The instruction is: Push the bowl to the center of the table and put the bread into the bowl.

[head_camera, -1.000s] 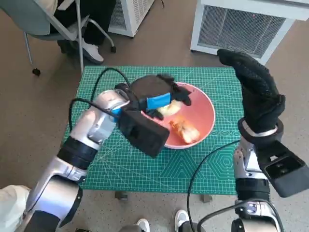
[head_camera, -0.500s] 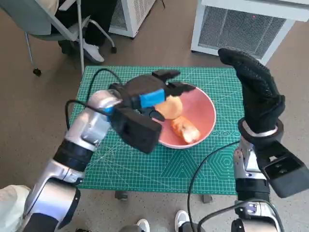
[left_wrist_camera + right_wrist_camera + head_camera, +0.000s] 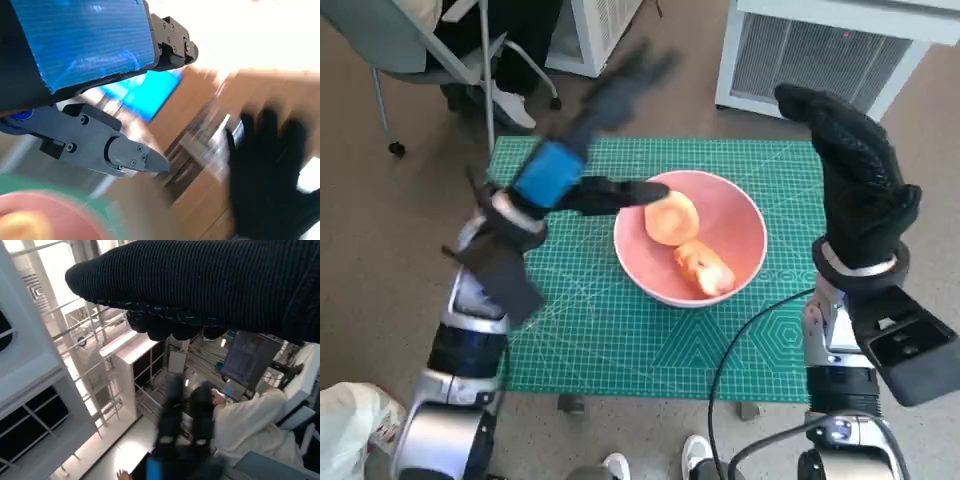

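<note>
1. Head view: the pink bowl sits on the green mat that covers the desk, roughly mid-desk, a little toward the far and right side. I judge the push step done or close enough.
2. Two pieces of bread lie inside the bowl: a rounder piece toward the far left of the well and a longer piece nearer me. They look to be touching or just beside each other. No bread shows on the mat outside the bowl.
3. My left hand is raised above the far left part of the desk and motion-blurred. Its fingers are spread, one reaching toward the bowl rim, and hold nothing. The left wrist view agrees: fingers apart, nothing between them.
4. My right hand is held up over the right edge of the desk, well clear of the bowl. The glove looks flat and extended, with nothing in it.
5. Judgement: both task steps appear complete. What remains, at most, is bringing both arms clear of the bowl.
6. A person sits on a chair beyond the far left corner.
</note>
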Robot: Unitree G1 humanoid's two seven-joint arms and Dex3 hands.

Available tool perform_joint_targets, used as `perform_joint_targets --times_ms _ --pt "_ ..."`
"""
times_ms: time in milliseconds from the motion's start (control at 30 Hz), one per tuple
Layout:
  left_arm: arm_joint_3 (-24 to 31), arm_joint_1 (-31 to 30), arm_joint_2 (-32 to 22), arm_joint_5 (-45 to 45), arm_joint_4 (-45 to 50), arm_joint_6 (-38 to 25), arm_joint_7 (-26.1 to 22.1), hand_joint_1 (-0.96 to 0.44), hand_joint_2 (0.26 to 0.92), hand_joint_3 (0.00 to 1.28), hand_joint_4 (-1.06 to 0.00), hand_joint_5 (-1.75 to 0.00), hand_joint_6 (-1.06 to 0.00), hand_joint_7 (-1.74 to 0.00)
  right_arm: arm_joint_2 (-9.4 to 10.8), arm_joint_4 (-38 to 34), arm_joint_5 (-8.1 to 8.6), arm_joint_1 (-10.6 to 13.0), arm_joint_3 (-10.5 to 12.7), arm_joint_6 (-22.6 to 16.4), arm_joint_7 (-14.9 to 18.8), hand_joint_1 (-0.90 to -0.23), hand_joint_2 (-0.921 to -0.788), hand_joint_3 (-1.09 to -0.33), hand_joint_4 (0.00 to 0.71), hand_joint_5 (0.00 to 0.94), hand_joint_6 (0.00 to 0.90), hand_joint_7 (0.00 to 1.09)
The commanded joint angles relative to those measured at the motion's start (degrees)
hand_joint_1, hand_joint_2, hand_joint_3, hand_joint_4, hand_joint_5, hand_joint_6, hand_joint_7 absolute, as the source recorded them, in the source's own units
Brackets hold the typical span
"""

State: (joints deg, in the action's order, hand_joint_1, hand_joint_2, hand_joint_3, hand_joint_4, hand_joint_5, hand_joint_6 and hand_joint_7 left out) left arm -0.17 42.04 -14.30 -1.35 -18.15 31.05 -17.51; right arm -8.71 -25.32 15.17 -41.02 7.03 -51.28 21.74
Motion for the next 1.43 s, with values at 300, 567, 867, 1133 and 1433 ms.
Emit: perform_joint_targets --times_ms 300,567,867,1133,1433 --pt "2.98 -4.92 3.57 -9.16 1.99 5.39 -1.1 -0.58 0.921 0.31 -0.18 -0.03 -0.29 -0.06 0.18 -4.13 -0.51 -4.77 -0.06 0.01 0.09 -0.536 -0.921 -0.758 0.14 0.27 -0.001 0.68" --pt "2.69 -6.17 5.87 -12.72 2.83 5.22 -3.05 -0.57 0.921 0.31 -0.2 -0.03 -0.31 -0.06 -0.02 -4.23 -1.86 -5.42 -0.29 -0.67 -0.48 -0.527 -0.921 -0.767 0.187 0.192 -0.001 0.68" --pt "2.77 -6.23 7.19 -12.71 2.64 5.11 -3.64 -0.58 0.921 0.31 -0.21 -0.02 -0.32 -0.05 -0.64 -3.9 -3.67 -5.6 -0.12 -0.5 -1.41 -0.534 -0.921 -0.776 0.195 0.163 -0.001 0.68" --pt "3.17 -6.13 7.24 -11.14 2.59 4.89 -2.8 -0.58 0.921 0.31 -0.21 -0.02 -0.33 -0.05 -0.88 -3.03 -4.35 -5.49 -0.15 -0.05 -1.92 -0.537 -0.921 -0.782 0.2 0.152 -0.001 0.68" --pt "3.25 -5.83 7.25 -11.19 3.23 4.28 -2.77 -0.58 0.921 0.32 -0.21 -0.01 -0.33 -0.05 -1.04 -3.06 -3.89 -5.55 -0.11 0.22 -1.56 -0.547 -0.921 -0.778 0.209 0.136 -0.001 0.69"
